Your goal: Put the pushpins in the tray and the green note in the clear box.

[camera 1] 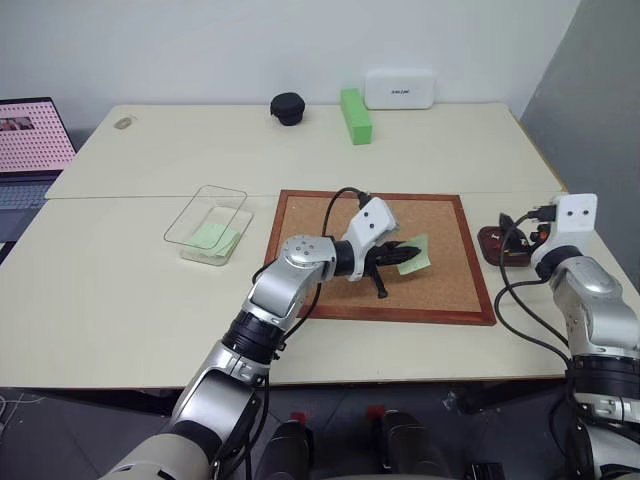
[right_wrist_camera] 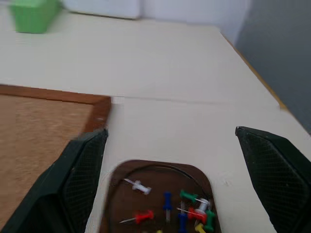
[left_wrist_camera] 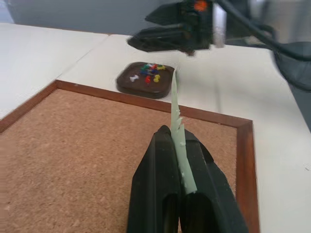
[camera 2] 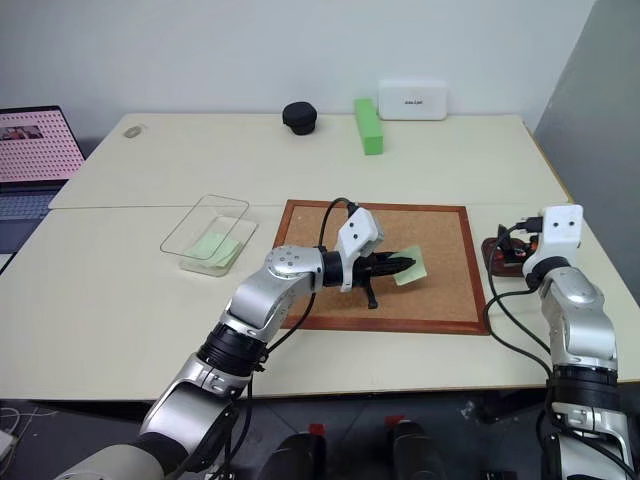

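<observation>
A pale table [camera 1: 130,290] is seen from above. Farthest to the left of the left gripper, the clear box [camera 1: 207,224] is set on the table, with green paper already lying inside it. Further right, a cork board [camera 1: 330,225] lies flat. Above the board, the left gripper [camera 1: 405,254] is closed on the green note [camera 1: 416,254], which is pinched by one edge and juts past the fingertips. Beyond the board's right edge, the tray [right_wrist_camera: 155,201] is found, with the pushpins [right_wrist_camera: 182,208] gathered inside. The right gripper [right_wrist_camera: 170,160] is held wide open just above the tray, holding nothing.

As a judgement, the thin note could slip or tear from so slight a pinch during the carry leftward. It could also be caught on the box rim and dropped outside.
</observation>
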`<act>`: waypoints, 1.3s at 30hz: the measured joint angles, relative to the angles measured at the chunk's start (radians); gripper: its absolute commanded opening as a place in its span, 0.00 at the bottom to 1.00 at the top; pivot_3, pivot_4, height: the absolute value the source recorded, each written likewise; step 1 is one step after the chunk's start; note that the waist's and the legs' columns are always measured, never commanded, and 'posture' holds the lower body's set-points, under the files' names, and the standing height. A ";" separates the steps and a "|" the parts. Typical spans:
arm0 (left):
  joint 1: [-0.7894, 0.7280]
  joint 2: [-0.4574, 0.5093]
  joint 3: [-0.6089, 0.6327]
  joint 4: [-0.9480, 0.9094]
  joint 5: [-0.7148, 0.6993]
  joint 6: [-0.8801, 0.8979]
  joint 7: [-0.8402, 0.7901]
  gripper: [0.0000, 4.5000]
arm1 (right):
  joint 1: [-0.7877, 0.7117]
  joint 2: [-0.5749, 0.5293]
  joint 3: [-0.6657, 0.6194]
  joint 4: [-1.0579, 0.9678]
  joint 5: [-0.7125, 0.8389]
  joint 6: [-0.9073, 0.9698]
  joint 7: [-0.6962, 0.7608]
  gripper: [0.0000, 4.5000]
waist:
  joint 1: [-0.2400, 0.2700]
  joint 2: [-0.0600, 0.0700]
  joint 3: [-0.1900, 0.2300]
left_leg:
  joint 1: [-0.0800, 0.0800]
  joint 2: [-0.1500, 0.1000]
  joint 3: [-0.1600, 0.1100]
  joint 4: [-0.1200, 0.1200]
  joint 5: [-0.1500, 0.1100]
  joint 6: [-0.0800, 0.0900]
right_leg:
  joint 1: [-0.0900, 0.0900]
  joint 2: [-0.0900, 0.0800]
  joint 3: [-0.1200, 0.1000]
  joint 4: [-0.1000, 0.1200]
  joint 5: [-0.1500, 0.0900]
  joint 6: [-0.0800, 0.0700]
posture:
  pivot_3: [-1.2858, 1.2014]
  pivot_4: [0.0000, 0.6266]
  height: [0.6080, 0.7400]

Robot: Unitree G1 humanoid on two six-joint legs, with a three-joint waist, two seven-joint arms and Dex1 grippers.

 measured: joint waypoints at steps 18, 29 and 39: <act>0.043 0.093 0.466 0.011 0.209 0.045 0.825 0.00 | 0.079 0.106 0.245 -0.595 0.363 0.246 0.236 0.99 | 0.010 -0.002 0.001 | -0.001 0.000 -0.003 0.000 0.000 0.000 | 0.000 -0.001 -0.003 0.000 0.000 0.000 | 0.52 0.24 1.00; 0.060 0.090 0.582 0.010 0.176 0.073 0.942 0.25 | 0.032 0.107 0.260 -0.594 0.383 0.276 0.252 1.00 | 0.012 -0.007 0.004 | -0.001 0.000 -0.004 0.001 0.000 -0.001 | 0.000 -0.002 -0.004 0.000 0.000 -0.001 | 0.52 0.24 1.00; 0.062 0.090 0.586 0.019 0.158 0.078 0.942 0.68 | 0.032 0.107 0.260 -0.591 0.379 0.275 0.251 1.00 | 0.012 -0.008 0.004 | -0.001 0.000 -0.004 0.001 0.000 -0.001 | 0.000 -0.002 -0.004 0.000 0.000 -0.001 | 0.52 0.24 1.00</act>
